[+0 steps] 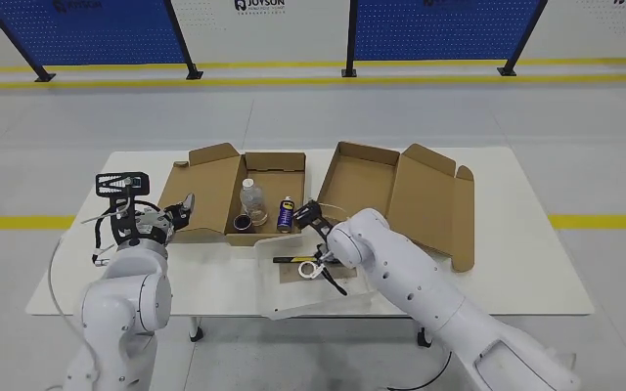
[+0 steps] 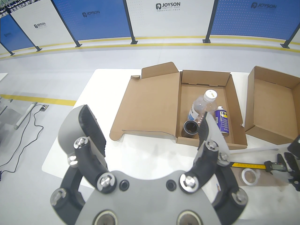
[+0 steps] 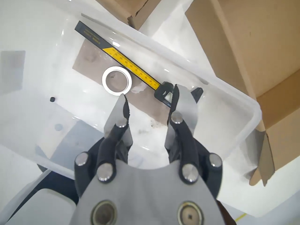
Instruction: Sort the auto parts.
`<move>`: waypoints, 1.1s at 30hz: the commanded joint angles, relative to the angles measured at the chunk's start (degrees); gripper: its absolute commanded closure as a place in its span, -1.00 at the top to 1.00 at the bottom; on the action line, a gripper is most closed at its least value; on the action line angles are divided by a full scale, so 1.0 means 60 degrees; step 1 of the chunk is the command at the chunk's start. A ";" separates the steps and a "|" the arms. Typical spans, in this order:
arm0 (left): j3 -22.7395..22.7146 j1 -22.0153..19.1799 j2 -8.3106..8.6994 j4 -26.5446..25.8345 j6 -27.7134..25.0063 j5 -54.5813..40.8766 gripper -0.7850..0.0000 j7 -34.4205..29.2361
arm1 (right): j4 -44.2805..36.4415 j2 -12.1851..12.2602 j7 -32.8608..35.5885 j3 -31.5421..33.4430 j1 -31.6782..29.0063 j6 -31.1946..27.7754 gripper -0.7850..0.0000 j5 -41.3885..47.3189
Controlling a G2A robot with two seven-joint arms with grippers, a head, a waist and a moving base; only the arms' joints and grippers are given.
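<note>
digital caliper (image 3: pixel 131 65) lying flat in the clear plastic tray (image 3: pixel 187 64), just beside a flat metal ring (image 3: pixel 116 80). rigid, slim, smooth beam, probably slippery; the bulkier black head looks the surer hold. right gripper (image 3: pixel 149 95) spread wide at that head, grasping nothing; left gripper (image 2: pixel 146 114) likewise spread and empty, near a cardboard box (image 2: pixel 150 108).

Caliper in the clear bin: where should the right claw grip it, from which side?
Probably from above, across the caliper at its yellow beam near the head: it lies flat and the beam is narrow. The ring sits close beside mid-beam, so stay clear.
</note>
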 commanded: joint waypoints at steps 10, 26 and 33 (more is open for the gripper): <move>0.0000 0.0000 0.0000 0.0000 0.0000 0.0000 1.00 0.0000 | 0.1708 -0.0785 -0.0622 -0.0913 0.0358 -0.0114 -0.14 0.0370; 0.0000 0.0000 0.0000 0.0000 0.0000 0.0000 1.00 0.0000 | 0.3343 -0.1539 -0.1053 -0.1229 0.0680 -0.0195 -0.26 0.0631; 0.0000 0.0000 0.0000 0.0000 0.0000 0.0000 1.00 0.0000 | 0.3818 -0.1748 -0.1174 -0.1247 0.0697 -0.0275 -0.29 0.0654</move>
